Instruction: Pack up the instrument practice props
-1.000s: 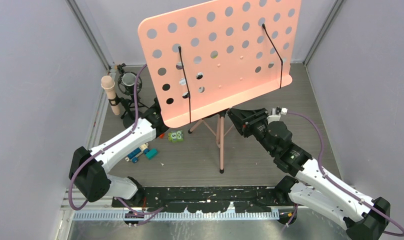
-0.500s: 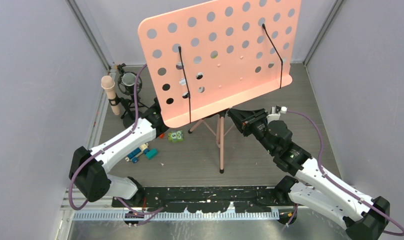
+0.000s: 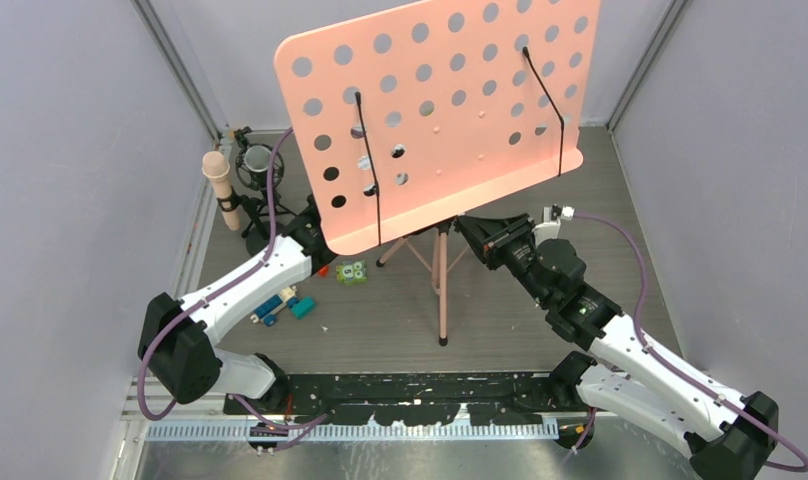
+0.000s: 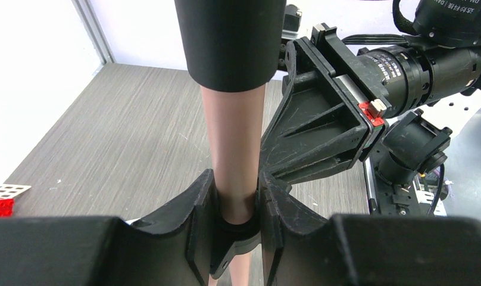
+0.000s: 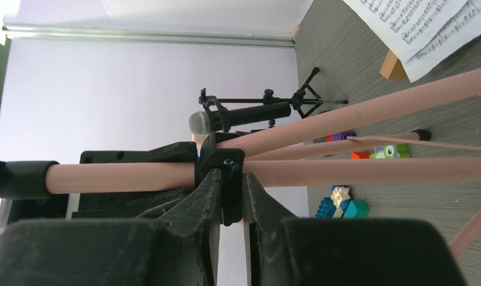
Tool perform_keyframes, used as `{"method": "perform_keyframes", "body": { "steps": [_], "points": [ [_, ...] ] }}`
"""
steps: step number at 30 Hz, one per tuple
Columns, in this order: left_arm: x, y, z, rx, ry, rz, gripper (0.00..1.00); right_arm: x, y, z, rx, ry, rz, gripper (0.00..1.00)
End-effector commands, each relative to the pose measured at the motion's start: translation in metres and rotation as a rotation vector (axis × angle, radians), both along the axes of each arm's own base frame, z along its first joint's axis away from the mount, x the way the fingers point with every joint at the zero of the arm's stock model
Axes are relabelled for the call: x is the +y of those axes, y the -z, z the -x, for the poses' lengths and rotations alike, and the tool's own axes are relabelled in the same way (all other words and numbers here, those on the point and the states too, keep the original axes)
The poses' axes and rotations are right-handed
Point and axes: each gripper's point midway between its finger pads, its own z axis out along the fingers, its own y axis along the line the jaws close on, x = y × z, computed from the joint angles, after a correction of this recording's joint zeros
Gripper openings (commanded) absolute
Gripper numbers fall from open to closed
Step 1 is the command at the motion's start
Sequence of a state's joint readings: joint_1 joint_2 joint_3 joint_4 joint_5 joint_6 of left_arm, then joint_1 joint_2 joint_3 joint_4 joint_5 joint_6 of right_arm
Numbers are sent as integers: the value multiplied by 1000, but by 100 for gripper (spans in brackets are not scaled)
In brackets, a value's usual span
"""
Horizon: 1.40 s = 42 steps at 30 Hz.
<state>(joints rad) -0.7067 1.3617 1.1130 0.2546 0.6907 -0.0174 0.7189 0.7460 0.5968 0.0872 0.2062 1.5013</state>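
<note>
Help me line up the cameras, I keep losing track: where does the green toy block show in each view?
Top external: green toy block on the table, left of the legs of the pink music stand.
Left wrist: not in it.
Right wrist: green toy block right of centre, between two pink tubes.
Shared landmark: that stand, gripped by the left gripper and the right gripper.

You've got a grey wood-grain surface point(image 3: 380, 320) under the left end effector point(image 4: 237, 199) & right end effector point(image 5: 231, 179); plain lilac walls point(image 3: 70, 150) L, R & beyond both; metal corner posts point(image 3: 180, 68); even light.
</note>
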Motion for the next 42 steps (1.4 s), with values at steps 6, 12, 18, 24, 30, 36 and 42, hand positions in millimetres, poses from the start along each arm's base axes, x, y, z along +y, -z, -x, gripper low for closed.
{"method": "perform_keyframes", "body": {
  "steps": [6, 12, 18, 24, 30, 36, 42],
  "points": [
    [-2, 32, 4, 95, 37, -83, 0, 39, -48, 11, -372, -218, 226, 1],
    [-3, 33, 5, 98, 46, -84, 0, 49, -38, 13, -531, -276, 381, 1],
    [-5, 35, 6, 105, 52, -90, 0, 43, -33, 18, -757, -276, 583, 1],
    [-7, 38, 6, 115, 58, -96, 0, 36, -24, 18, -969, -270, 833, 1],
    [-9, 40, 6, 123, 62, -100, 0, 37, -25, 17, -1097, -316, 1002, 1],
    [-8, 41, 6, 120, 58, -103, 0, 34, -24, 15, -1235, -304, 1143, 1],
    [-7, 40, 6, 117, 52, -100, 0, 33, -15, 17, -1452, -337, 1348, 12]
  ]
}}
